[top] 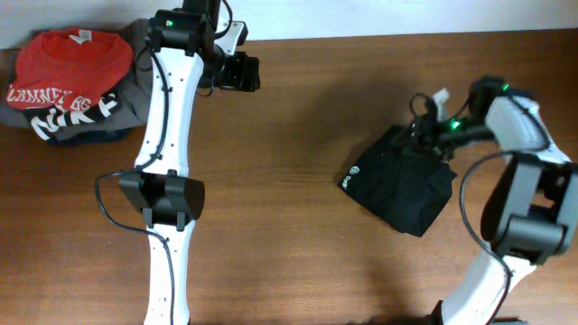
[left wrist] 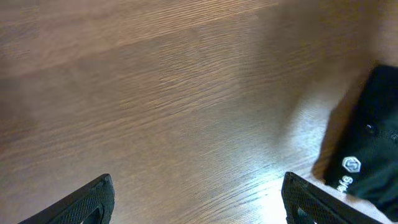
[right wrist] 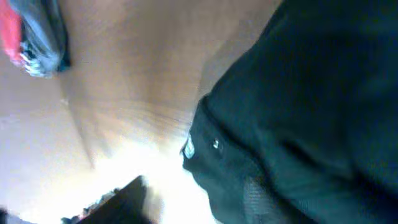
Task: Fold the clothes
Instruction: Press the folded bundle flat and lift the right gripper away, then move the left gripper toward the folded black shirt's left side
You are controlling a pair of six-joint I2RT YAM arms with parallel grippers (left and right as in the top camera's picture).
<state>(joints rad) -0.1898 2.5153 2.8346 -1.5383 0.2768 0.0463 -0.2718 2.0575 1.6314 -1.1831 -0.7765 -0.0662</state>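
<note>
left arm [top: 168, 117]: white shells, black joint blocks at elbow and wrist, thin black cable along the links, small green light near the wrist | right arm [top: 520, 123]: white shells, black joints, looping black cable, two green lights | left gripper [left wrist: 198, 200]: matte black jaws

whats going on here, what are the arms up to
The black shirt lies in a folded bundle on the right of the table. The right tool is at its far edge; its jaws are opening. The left tool hangs open over bare wood, near a red and grey pile.
</note>
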